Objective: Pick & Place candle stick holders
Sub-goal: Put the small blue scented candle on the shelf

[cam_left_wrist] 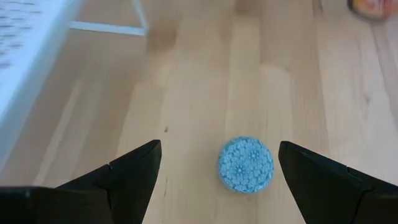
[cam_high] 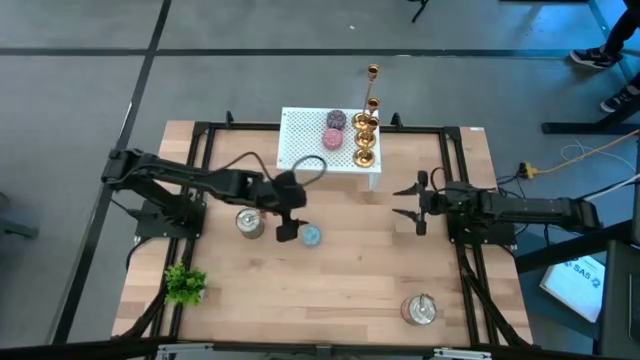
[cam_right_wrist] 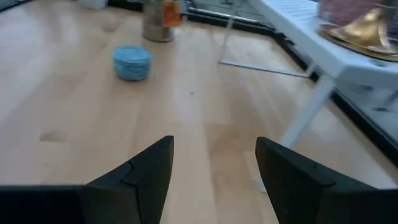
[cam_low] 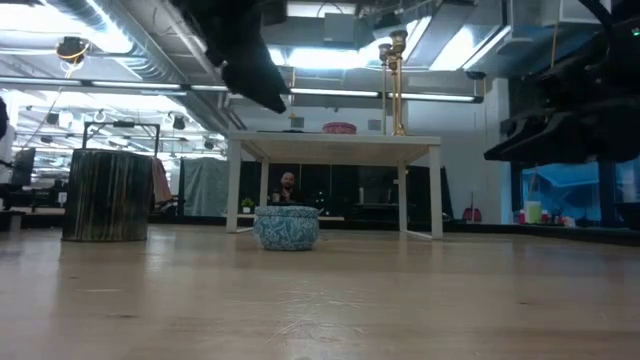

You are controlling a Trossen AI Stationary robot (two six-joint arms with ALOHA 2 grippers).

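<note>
Three gold candle stick holders of differing heights stand by their round bases on the right side of a small white perforated stand at the table's far middle; in the low view the tall ones show on the stand top. My left gripper is open above the table, just left of a blue disc lying flat on the wood; its fingers are well higher than the disc, not touching it. My right gripper is open and empty, right of the stand.
A pink disc and a purple disc lie on the stand. A silver tin stands left of my left gripper, another at the near right. A small green plant sits near left. Bare wood lies in the middle.
</note>
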